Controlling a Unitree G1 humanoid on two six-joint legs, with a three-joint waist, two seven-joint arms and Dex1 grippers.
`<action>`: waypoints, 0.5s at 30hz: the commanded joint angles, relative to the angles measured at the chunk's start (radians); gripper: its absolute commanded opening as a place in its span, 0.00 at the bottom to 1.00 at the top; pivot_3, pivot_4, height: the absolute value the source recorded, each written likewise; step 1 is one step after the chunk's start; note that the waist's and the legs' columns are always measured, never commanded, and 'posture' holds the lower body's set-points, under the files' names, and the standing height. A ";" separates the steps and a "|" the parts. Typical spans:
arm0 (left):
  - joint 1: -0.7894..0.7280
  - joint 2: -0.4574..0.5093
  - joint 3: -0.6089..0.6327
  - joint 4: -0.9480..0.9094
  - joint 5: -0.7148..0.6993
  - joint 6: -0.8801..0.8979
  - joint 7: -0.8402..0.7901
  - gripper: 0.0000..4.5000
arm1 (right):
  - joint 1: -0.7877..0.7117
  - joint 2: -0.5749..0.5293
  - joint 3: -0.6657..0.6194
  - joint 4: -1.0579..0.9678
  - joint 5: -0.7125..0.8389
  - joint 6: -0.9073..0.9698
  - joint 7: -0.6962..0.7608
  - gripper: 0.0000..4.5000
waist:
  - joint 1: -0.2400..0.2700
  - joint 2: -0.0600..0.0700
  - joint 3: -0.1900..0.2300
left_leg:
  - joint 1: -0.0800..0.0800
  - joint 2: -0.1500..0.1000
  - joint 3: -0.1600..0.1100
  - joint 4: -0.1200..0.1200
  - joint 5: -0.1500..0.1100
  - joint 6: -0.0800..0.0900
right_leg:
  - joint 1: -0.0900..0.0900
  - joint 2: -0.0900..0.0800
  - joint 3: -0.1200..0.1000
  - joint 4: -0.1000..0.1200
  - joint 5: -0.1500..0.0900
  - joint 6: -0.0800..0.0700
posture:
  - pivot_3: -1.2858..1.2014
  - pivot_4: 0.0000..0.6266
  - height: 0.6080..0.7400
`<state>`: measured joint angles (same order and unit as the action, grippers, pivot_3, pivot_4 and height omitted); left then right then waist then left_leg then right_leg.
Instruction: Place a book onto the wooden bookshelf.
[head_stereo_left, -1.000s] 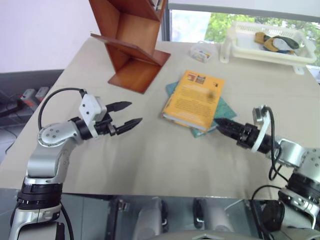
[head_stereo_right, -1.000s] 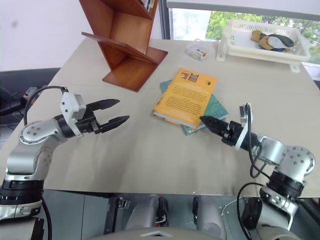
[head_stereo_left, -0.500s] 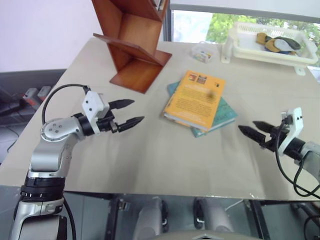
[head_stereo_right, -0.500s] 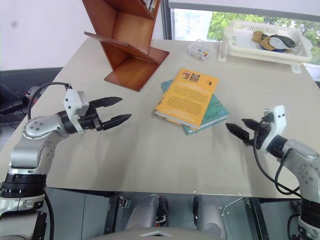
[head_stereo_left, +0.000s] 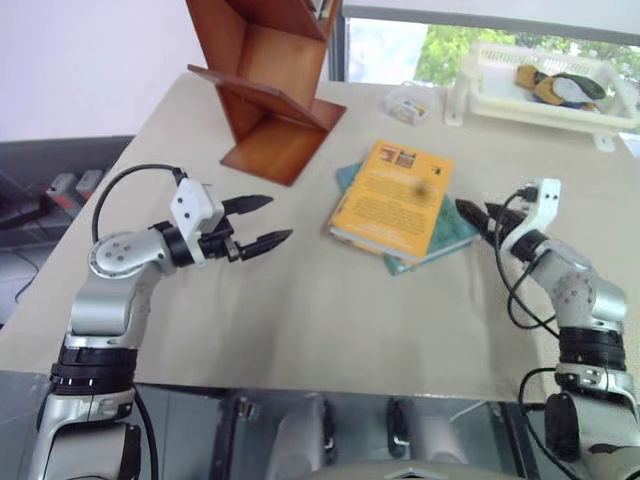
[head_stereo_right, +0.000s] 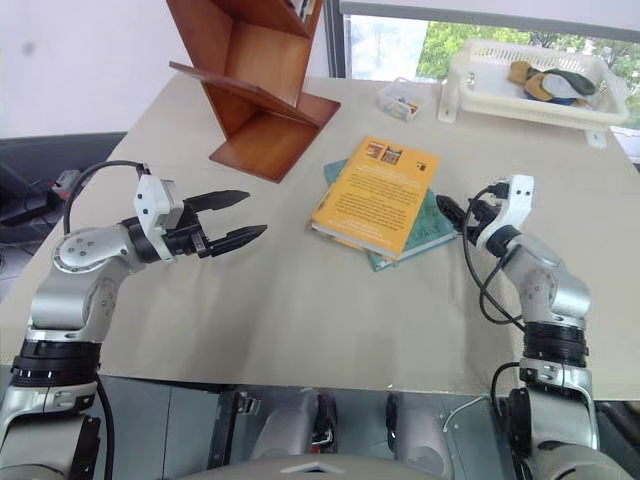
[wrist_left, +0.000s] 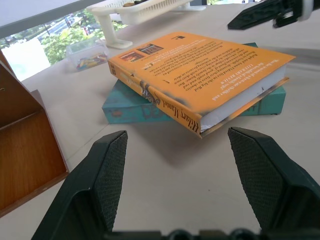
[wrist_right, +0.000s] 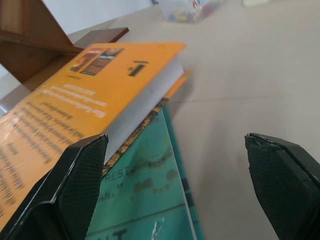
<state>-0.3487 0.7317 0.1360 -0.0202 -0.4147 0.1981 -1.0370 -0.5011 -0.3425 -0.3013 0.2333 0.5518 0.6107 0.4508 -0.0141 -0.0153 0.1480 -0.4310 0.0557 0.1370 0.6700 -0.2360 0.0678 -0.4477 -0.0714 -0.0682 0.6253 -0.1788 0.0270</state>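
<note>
The book (head_stereo_left: 391, 200) lies on another book (head_stereo_left: 450, 229), right of the wooden bookshelf (head_stereo_left: 266, 85).

teal book (head_stereo_left: 440, 232), white basket (head_stereo_left: 540, 105), small clear box (head_stereo_left: 407, 103)

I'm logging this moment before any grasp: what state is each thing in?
Book: flat on the teal book, not held.
Teal book: flat on the table, under the book.
Bookshelf: upright on the table.
Basket: holds some items.
Small clear box: lid on.
Left gripper: open, empty.
Right gripper: open, empty, beside the books.
</note>
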 joint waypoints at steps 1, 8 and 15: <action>0.005 0.006 0.027 -0.038 -0.005 -0.015 0.013 0.79 | -0.020 0.017 -0.028 0.019 0.066 0.027 0.048 1.00 | 0.000 0.000 0.000 | 0.000 0.000 0.000 0.000 0.000 0.000 | 0.000 0.000 0.000 0.000 0.000 0.000 | 0.52 0.24 0.79; 0.026 0.013 0.040 -0.053 -0.006 -0.012 0.024 0.79 | 0.042 0.035 -0.111 -0.014 0.316 0.253 0.166 1.00 | 0.000 0.000 0.000 | 0.001 0.000 -0.001 0.000 0.000 0.000 | 0.001 0.000 0.000 0.000 0.000 0.000 | 0.52 0.24 0.79; 0.029 0.011 0.048 -0.032 -0.011 -0.007 0.029 0.79 | 0.153 0.033 -0.058 -0.125 0.310 0.275 0.157 1.00 | 0.000 0.000 0.000 | 0.001 0.001 -0.001 0.000 0.000 0.000 | 0.001 0.000 0.000 0.000 0.000 0.000 | 0.52 0.24 0.79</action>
<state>-0.3111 0.7322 0.1534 -0.0311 -0.4152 0.2000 -1.0162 -0.3503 -0.3070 -0.3603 0.1551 0.8642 0.8994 0.6117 -0.0141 -0.0150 0.1478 -0.4302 0.0562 0.1361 0.6701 -0.2362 0.0678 -0.4469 -0.0718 -0.0687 0.6257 -0.1787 0.0267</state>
